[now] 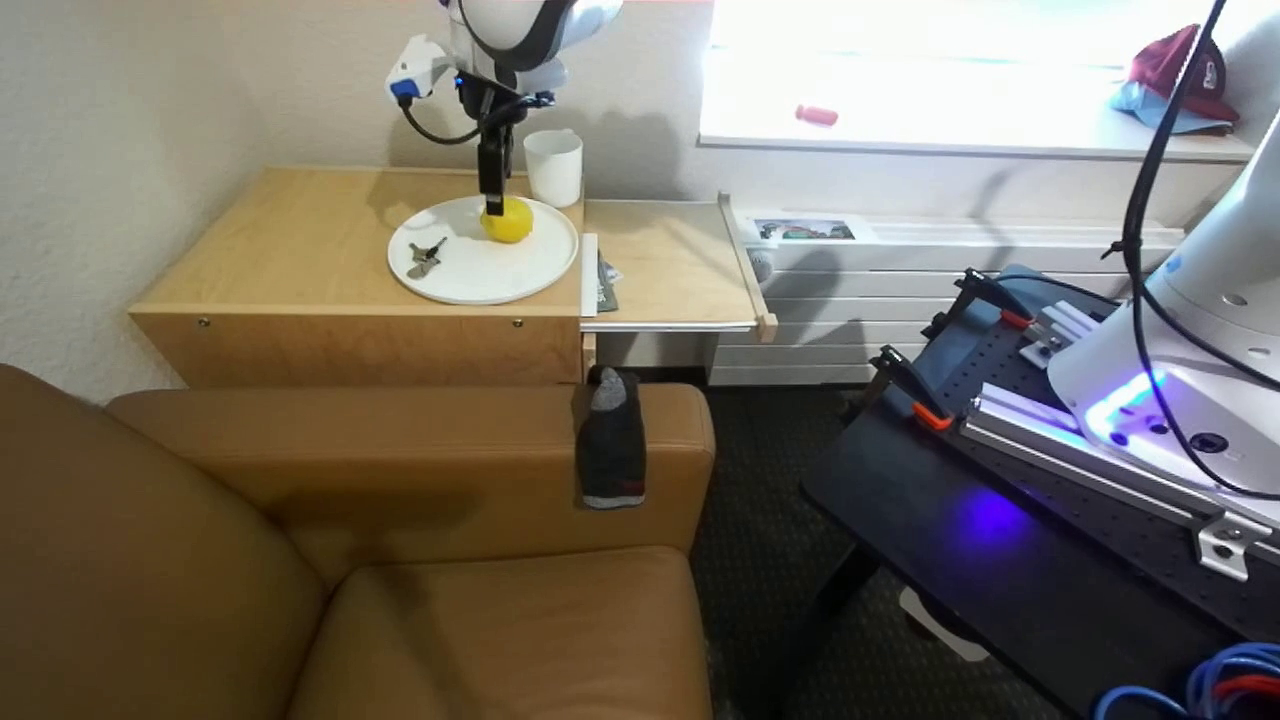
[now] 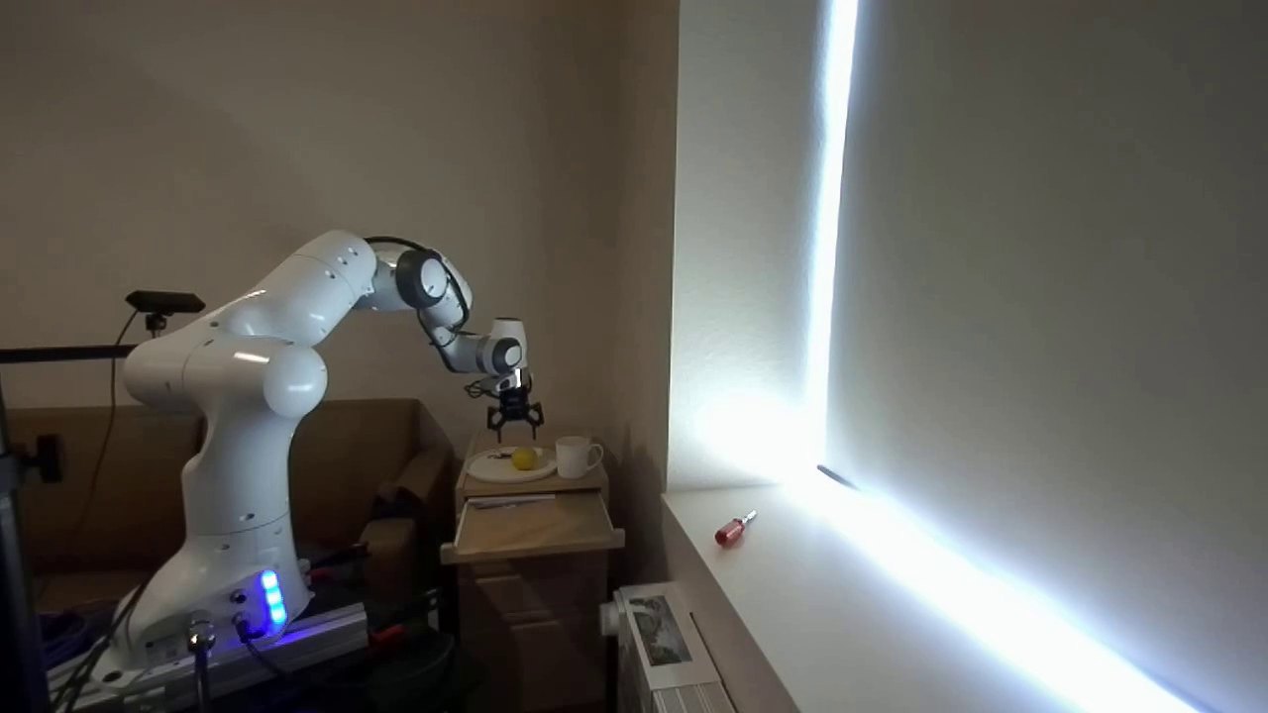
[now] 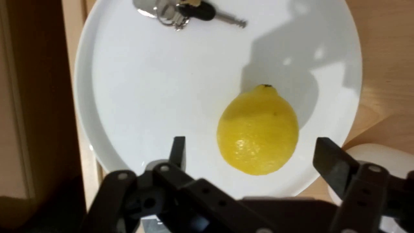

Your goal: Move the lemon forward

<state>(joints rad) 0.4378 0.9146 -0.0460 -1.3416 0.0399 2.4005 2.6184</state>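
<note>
The yellow lemon lies on the white plate on top of a wooden cabinet. It also shows in an exterior view and in the wrist view, with its stem tip toward the top of that picture. My gripper points down over the lemon. In an exterior view the gripper has its two fingers spread, with the tips above the lemon. In the wrist view the gripper is open and empty, with one finger at each side of the lemon and gaps on both sides.
A bunch of keys lies on the plate. A white cup stands right beside the plate, near the right finger in the wrist view. An open drawer sticks out from the cabinet. A brown sofa stands in front.
</note>
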